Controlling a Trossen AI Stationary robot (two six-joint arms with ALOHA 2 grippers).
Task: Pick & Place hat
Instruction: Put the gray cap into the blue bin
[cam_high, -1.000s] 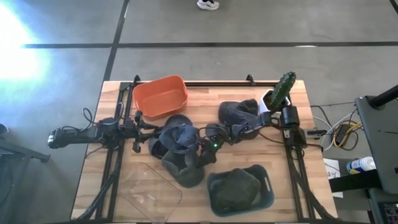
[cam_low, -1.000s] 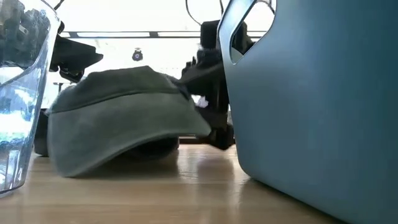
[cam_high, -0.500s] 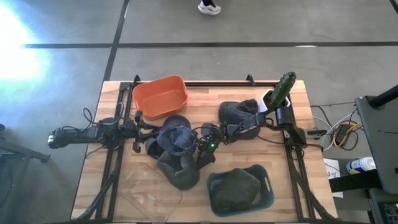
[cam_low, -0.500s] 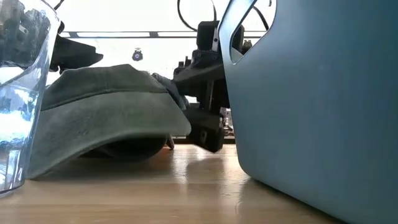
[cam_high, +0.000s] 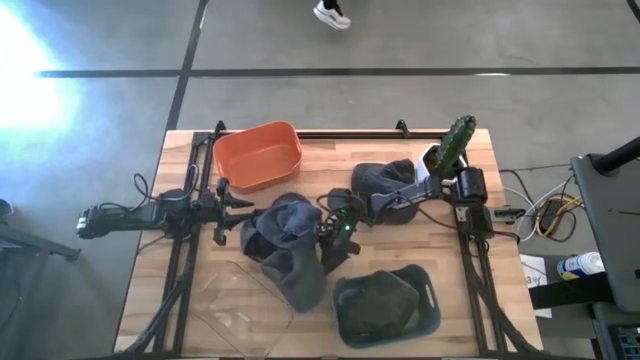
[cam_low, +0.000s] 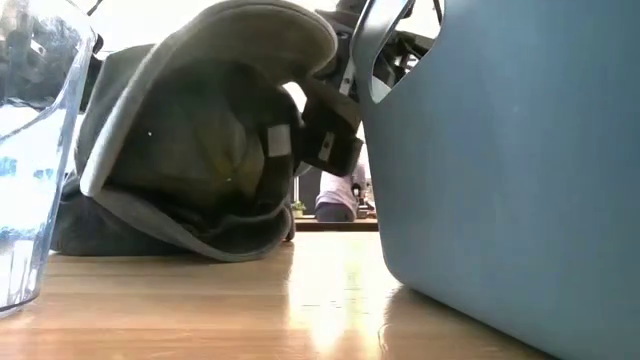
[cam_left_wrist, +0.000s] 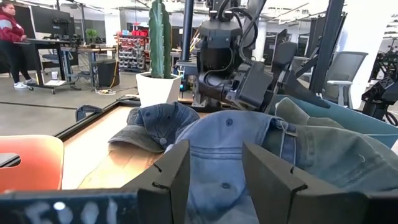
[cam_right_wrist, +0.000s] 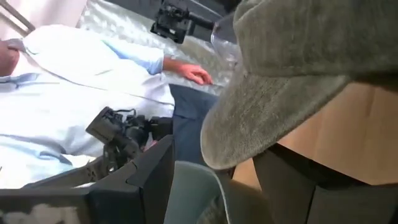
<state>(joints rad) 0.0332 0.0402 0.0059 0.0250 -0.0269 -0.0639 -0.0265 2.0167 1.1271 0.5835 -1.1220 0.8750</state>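
Note:
An olive green cap (cam_high: 292, 272) sits mid-table, tipped up on its side in the low view (cam_low: 190, 130) with its inside showing. A blue denim cap (cam_high: 283, 215) lies just beyond it and partly on it. My right gripper (cam_high: 336, 233) reaches in from the right and is open at the green cap. My left gripper (cam_high: 233, 207) waits open and level, left of the denim cap (cam_left_wrist: 224, 143), touching nothing. Another dark blue cap (cam_high: 385, 180) lies near the far right, and one more green cap (cam_high: 378, 305) rests inside the blue-grey bin. My right gripper is open at the green cap's edge (cam_right_wrist: 217, 146) on the cap's right side, which lies between the two fingers. The gripper comes level from the table's right. That edge (cam_low: 310, 50) is raised, and the opposite rim (cam_low: 200, 240) rests on the table.
The blue-grey bin (cam_high: 430, 300) stands near the front right and fills the right of the low view (cam_low: 500, 150). A clear container (cam_high: 235, 300) sits front left, an orange bin (cam_high: 258, 155) far left, and a potted cactus (cam_high: 455, 145) far right. A person sits beyond the table's near edge.
The green cap first slid a little toward the near edge, lying flat. Its right side has now been lifted, so it is tipped up with its inside showing while the opposite rim stays on the table. My right gripper dipped low beside the cap, then rose with it.

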